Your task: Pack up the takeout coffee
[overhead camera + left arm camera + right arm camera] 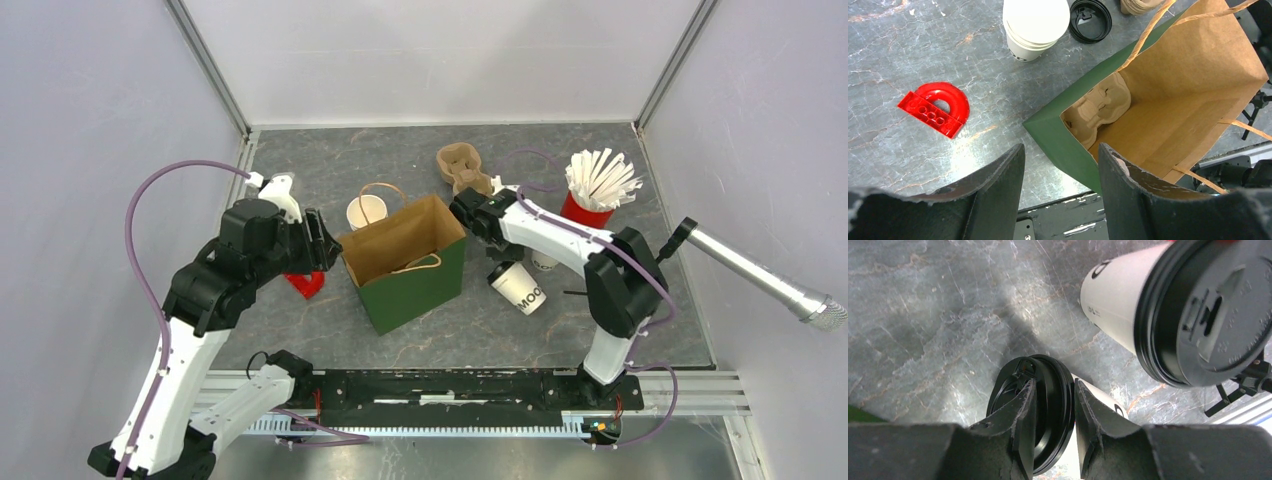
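Grey, veined stone forms the counter [300,160], which is closed in by pale walls on three sides. At its middle a green paper bag [415,292] is stood upright with its mouth open, and every place below is given from that bag. Down inside it, toward its left end, a pulp cup carrier [1098,107] is seen.

The takeout coffee [519,288] is laid on its side just right of the bag, outside it, with its black lid [1048,405] turned toward the bag and its dark lettering uppermost. A second lidded white cup [1118,300] is found close beside the coffee, farther right of the bag, and is largely hidden under the right arm [545,232] in the top view.

The right gripper [1053,385] is held by the bag's right rear corner. Its jaws are parted by a narrow gap, through which the coffee's lid is seen — whether that lid is touched cannot be told. The left gripper [1062,150] is held at the bag's left side, its jaws set partly open with nothing between them.

Just behind the bag a stack of lidless white cups [367,210] is placed, with a loose black lid [1090,20] beside it. Behind the bag's right rear corner a second pulp carrier [462,168] is laid, and well to the right rear a red cup of white straws [590,195] is stood. Left of the bag, a red arched block [307,283] is laid flat.
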{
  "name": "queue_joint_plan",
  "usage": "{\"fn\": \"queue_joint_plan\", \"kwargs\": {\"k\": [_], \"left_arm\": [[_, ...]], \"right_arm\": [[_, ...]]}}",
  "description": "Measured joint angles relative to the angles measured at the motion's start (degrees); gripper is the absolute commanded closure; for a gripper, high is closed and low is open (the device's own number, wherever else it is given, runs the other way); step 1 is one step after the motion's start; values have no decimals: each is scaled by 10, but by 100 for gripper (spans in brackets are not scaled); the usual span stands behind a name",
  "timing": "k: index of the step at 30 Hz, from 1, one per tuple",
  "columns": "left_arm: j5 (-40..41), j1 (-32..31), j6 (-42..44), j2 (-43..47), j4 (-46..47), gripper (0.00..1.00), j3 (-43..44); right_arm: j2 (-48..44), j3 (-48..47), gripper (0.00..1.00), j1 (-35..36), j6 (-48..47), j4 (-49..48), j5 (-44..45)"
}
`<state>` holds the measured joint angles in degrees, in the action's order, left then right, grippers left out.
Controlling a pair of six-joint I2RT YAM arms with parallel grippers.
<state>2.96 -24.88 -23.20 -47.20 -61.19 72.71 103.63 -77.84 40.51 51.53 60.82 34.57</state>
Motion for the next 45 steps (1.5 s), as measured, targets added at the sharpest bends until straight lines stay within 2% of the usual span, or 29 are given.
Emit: {"fn": "queue_joint_plan", "kwargs": {"k": [5, 9, 12, 16, 21, 26, 33, 36, 38, 40, 45], "left_arm": [[0, 0, 0, -8, -4, 37, 24], [-1, 0, 0, -32, -22, 36, 90], [-3, 0, 0, -47, -31, 36, 145], [-5, 0, -10, -49, -31, 37, 178], [-28, 0, -31, -49, -25, 38, 193], [-83, 0, -40, -63, -7, 41, 193], [-154, 0, -37, -102, 10, 41, 213], [-170, 0, -35, -121, 15, 42, 225], [-173, 0, -35, -130, 15, 42, 232], [-175, -1, -35, -138, 15, 42, 239], [-178, -22, -28, -161, 15, 41, 255]], "right_arm": [[-64, 47, 74, 3, -1, -19, -17], [-119, 82, 73, 6, -8, -51, -34], [-179, 126, 73, 14, -19, -90, -46], [-291, 214, 72, 27, -36, -150, -66], [-457, 357, 72, 29, -91, -272, -130], [-601, 498, 69, 32, -148, -448, -222], [-657, 609, 65, 33, -180, -636, -325], [-663, 628, 62, 34, -179, -666, -350], [-671, 631, 57, 34, -178, -668, -356], [-685, 633, 43, 34, -174, -659, -356], [-714, 633, 22, 34, -167, -624, -343]]}}
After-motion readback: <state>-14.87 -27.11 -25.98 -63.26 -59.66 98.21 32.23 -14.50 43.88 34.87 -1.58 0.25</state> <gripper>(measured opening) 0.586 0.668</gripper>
